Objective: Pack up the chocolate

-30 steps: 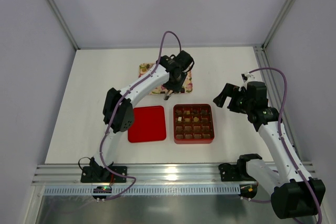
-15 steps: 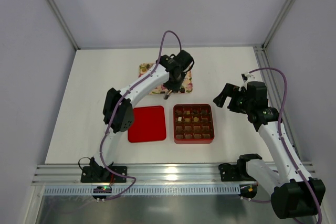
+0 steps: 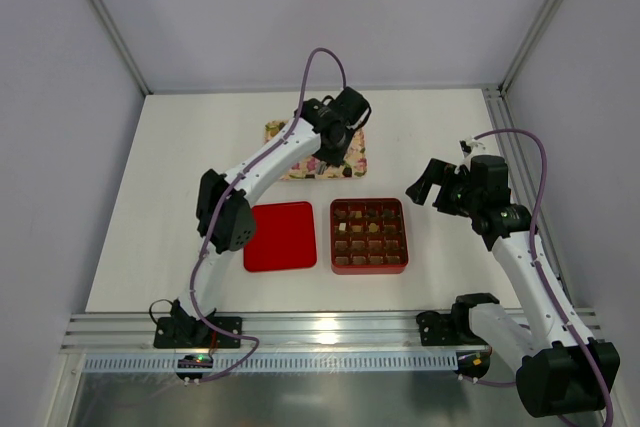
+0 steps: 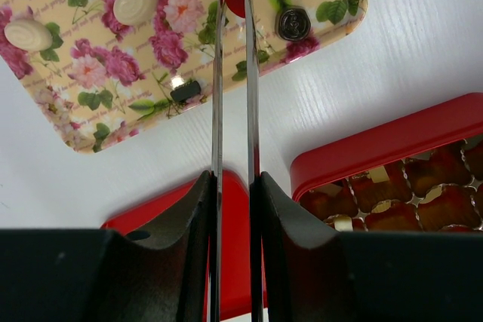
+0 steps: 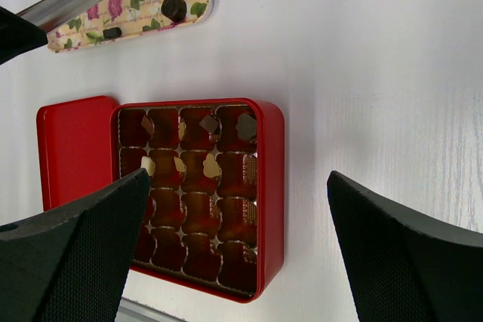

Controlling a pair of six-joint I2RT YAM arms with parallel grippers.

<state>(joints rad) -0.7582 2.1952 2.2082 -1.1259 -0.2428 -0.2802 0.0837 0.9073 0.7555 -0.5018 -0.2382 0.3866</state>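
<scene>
1. The left hand (image 4: 234, 183) is clamped on a pair of metal tongs (image 4: 216, 96). One finger presses each blade, and the blades run nearly parallel with only a narrow gap between them.
2. The tongs' tips reach out over the flowered tray (image 4: 98, 73) at the far side of the counter (image 3: 150, 197). There's red showing between the tips, and I cannot tell whether that is the tongs' own ends or something pinched.
3. Here's the chocolate (image 4: 293, 24) on the tray, all lying loose and apart from each other. That first one is a dark round piece just right of the blades, near the tray's edge. Two pale round pieces (image 4: 136, 3) sit off to the left, and a small dark piece (image 4: 185, 92) lies just left of the blades.
4. The right hand (image 5: 238, 177) is spread wide with nothing in it (fingers at the far edges of its own camera view). It hangs in the air to the right of the red box (image 5: 275, 209), looking down on it.
5. The red box sits on the counter on the near side of the tray, with its brown gridded insert (image 5: 186, 190) exposed. A few cells show pale bits. For the dark cells I cannot tell filled from empty.
6. The red lid (image 3: 280, 237) lies flat just left of the box, side by side with it.
</scene>
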